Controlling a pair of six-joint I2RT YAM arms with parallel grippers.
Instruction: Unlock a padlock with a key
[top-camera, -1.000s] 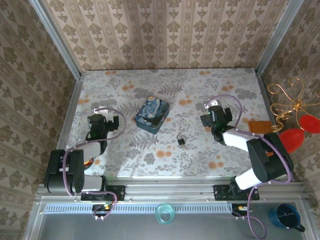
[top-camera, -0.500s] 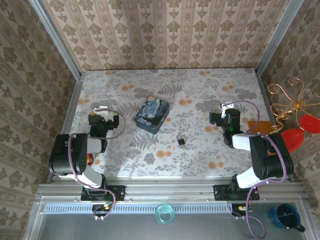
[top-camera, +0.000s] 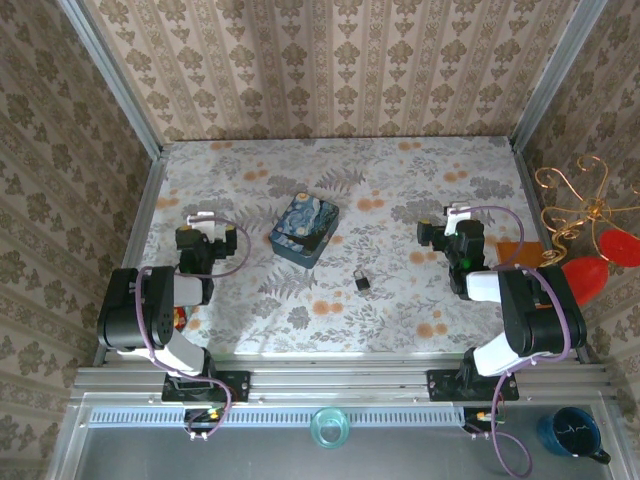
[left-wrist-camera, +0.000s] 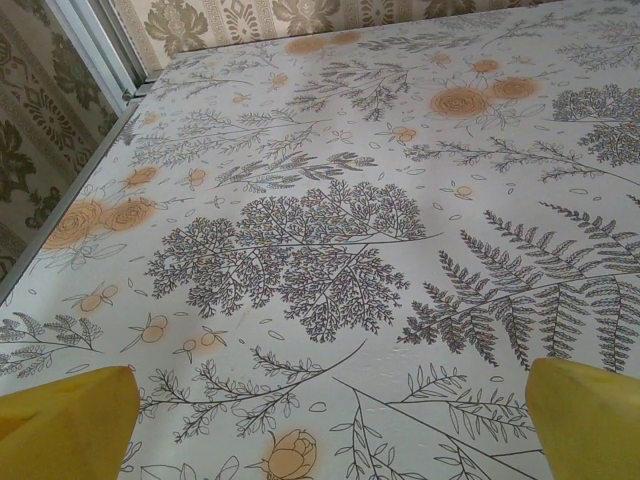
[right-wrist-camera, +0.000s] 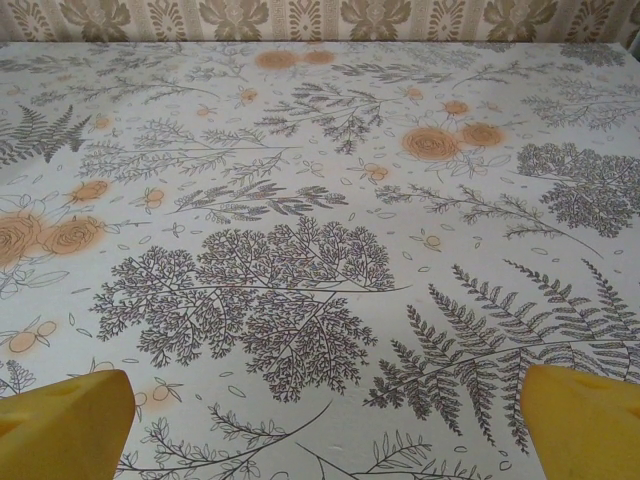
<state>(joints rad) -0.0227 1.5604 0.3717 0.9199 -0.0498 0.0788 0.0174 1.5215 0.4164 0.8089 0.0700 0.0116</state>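
Observation:
The padlock (top-camera: 360, 281) is a tiny dark body with a silvery shackle, lying on the floral tablecloth (top-camera: 400, 190) a little right of centre. I cannot make out the key. My left gripper (top-camera: 205, 228) rests at the left side, well left of the padlock. It is open, with yellow fingertips (left-wrist-camera: 62, 420) wide apart over bare cloth around the left gripper (left-wrist-camera: 328, 405). My right gripper (top-camera: 455, 226) sits at the right side, beyond and to the right of the padlock. Its fingertips (right-wrist-camera: 585, 420) stand apart too, and nothing lies within the right gripper (right-wrist-camera: 325, 405).
A blue box (top-camera: 304, 229) printed with a starry night stands left of the padlock, between it and the left arm. An orange card (top-camera: 518, 252) lies by the right wall. A glass (top-camera: 330, 427) and a blue mug (top-camera: 570, 432) sit below the front rail.
The left gripper has barely moved; the right gripper shifted right, away from the padlock. In the last half second almost nothing moved. Both grippers stayed open.

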